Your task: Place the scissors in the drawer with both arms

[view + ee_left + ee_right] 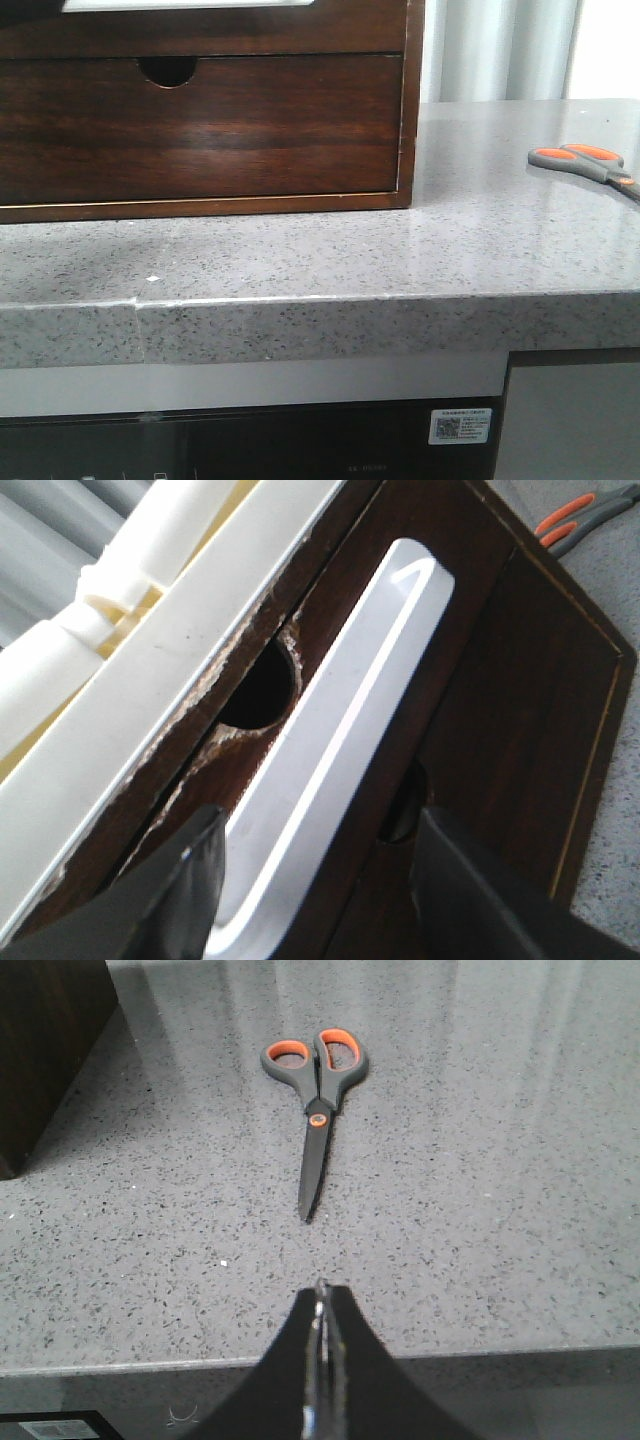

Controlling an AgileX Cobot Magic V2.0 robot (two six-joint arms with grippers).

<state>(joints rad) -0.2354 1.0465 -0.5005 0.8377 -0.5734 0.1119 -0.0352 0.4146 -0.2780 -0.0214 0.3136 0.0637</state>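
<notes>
Nothing's really been done yet: the wide dark-brown glossy wooden drawer point(200, 130) is seen shut, faced by the spread left gripper point(320, 880), the small grey-handled, orange-lined scissors point(318, 1100) are left flat on the speckled grey tabletop point(480, 1210) ahead of the pressed-together right gripper point(322, 1305), and no label can be read.

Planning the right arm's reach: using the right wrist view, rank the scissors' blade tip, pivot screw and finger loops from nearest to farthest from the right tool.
1. Blade tip, pointing toward the right tool.
2. Pivot screw, mid-scissors.
3. Finger loops, far end.
</notes>
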